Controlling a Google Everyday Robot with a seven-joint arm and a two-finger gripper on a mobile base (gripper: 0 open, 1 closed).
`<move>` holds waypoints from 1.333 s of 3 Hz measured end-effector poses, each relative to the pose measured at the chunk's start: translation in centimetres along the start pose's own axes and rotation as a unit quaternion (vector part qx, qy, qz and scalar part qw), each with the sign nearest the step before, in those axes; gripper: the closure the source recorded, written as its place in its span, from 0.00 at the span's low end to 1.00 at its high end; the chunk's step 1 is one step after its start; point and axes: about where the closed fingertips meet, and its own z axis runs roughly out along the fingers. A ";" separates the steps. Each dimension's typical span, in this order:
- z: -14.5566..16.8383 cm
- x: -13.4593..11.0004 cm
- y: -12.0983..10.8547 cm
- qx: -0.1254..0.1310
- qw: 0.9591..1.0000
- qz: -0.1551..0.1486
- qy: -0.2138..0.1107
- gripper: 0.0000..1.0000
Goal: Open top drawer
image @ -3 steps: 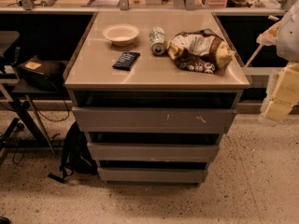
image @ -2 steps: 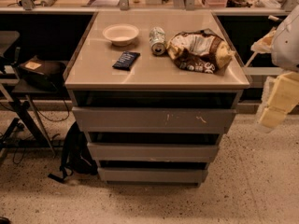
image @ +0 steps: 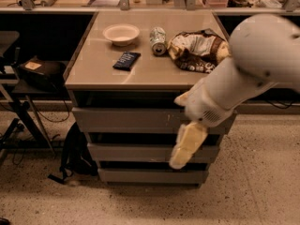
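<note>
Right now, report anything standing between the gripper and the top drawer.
Nothing visible does. The gripper hangs before the right side of the cabinet, level with the top drawer. Whether it touches the drawer fronts cannot be told.

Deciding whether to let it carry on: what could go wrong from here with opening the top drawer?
1. The top drawer has no handle, so the pincer, hanging in front of the drawer fronts right of centre, may slip off.
2. The pincer reaches down over the middle drawer, so it might catch that one instead.
3. The can lies on its side on the cabinet top; a jolt could roll it.
</note>
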 end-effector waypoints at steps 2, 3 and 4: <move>13.3 -4.5 1.4 -0.051 0.998 0.030 -0.036 0.00; 13.2 -4.5 1.3 -0.050 0.998 0.028 -0.036 0.00; 12.7 -4.2 -0.5 0.010 0.999 0.043 -0.017 0.00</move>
